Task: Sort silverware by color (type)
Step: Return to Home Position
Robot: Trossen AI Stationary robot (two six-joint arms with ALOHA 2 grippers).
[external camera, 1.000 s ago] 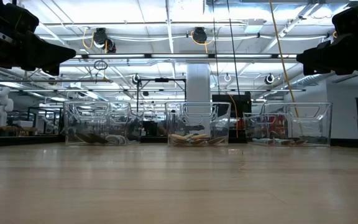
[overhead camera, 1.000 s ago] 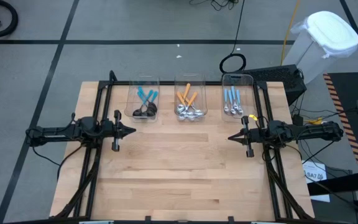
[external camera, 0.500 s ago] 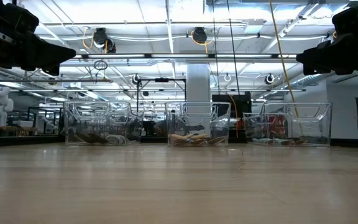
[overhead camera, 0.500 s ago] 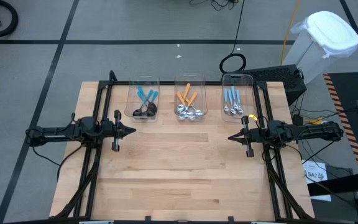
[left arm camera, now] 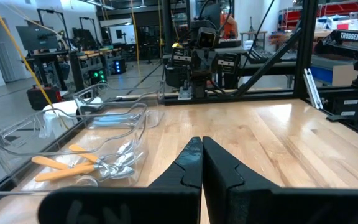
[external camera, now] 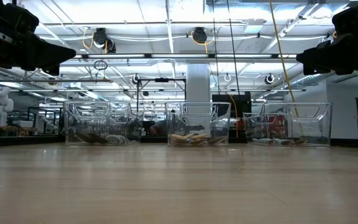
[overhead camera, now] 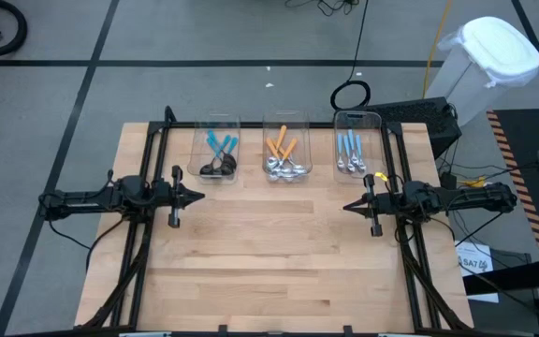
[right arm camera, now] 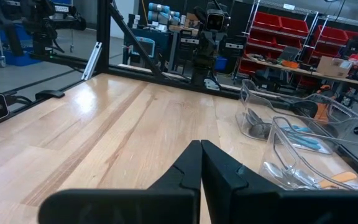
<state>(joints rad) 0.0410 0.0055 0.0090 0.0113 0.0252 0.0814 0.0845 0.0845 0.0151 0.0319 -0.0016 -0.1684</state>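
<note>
Teal spoons [overhead camera: 219, 154] lie binned near the left gripper [overhead camera: 197, 197], light-blue spoons [overhead camera: 349, 154] near the right gripper [overhead camera: 349, 207], orange spoons [overhead camera: 284, 157] between. Both grippers closed, empty, unmoved this past second; sorting apparently complete.

**Low view:** left arm [external camera: 20, 40] and right arm [external camera: 344, 46] are cut off at the upper corners. The spoons [external camera: 194, 139] inside the clear bins [external camera: 197, 115] merge into low heaps, so single pieces cannot be separated.

**High view:** spoon bowls overlap and are too small to count per bin.

**Right wrist view:** the nearer bin [right arm camera: 284, 143] runs off the picture's edge.
</note>
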